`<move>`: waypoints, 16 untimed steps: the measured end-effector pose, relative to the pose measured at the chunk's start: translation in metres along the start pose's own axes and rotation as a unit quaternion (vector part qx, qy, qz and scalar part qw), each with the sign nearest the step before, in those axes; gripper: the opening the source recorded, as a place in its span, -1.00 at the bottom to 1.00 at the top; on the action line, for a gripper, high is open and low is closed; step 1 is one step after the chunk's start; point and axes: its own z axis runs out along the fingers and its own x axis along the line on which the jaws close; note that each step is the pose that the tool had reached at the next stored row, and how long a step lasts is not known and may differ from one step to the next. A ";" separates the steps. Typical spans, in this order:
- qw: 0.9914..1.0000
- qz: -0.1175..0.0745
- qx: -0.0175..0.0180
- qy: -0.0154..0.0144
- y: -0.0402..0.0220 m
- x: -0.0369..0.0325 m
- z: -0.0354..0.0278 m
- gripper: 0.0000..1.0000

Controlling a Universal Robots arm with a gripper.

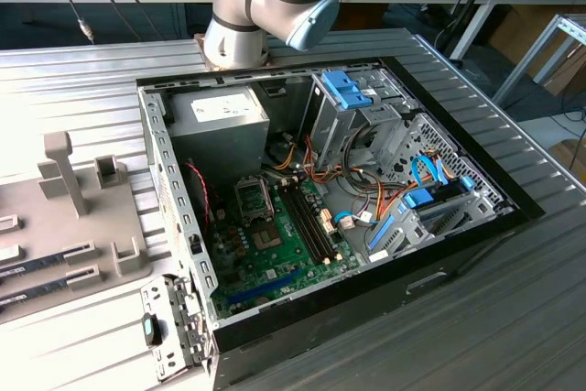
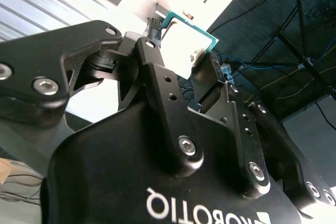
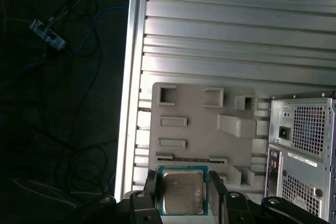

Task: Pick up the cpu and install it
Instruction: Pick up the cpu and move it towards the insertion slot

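The cpu (image 3: 182, 191) is a flat square chip with a silvery metal top and a green rim. My gripper (image 3: 183, 196) is shut on it, with one black finger (image 3: 151, 195) on each of two opposite edges. In the second wrist view the same cpu (image 2: 185, 40) shows its broad face between the fingertips (image 2: 206, 72), its metal top shining bright. I hold it high above the ribbed metal table, over the grey fixture plate (image 3: 199, 124). In the exterior view the black socket frame (image 1: 254, 197) lies on the green motherboard (image 1: 275, 258) inside the open computer case (image 1: 385, 290).
A grey power supply box (image 1: 220, 121) fills the case's far corner. Drive cages with blue latches (image 1: 352, 89) and bundled cables (image 1: 366, 199) crowd the exterior view's right side. The fixture plate (image 1: 78, 217) with upright posts lies at that view's left. The arm's base (image 1: 261, 2) stands behind the case.
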 end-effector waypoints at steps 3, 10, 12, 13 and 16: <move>1.000 0.000 0.000 0.000 0.0000 0.0000 -0.0016 -0.05; 1.000 0.000 0.000 0.000 0.0001 -0.0001 -0.0049 -0.05; 1.000 0.000 0.000 0.000 0.0001 -0.0002 -0.0058 -0.05; 1.000 0.000 0.000 0.000 0.0002 -0.0002 -0.0062 -0.05; 1.000 0.000 0.000 0.000 0.0002 -0.0002 -0.0072 -0.05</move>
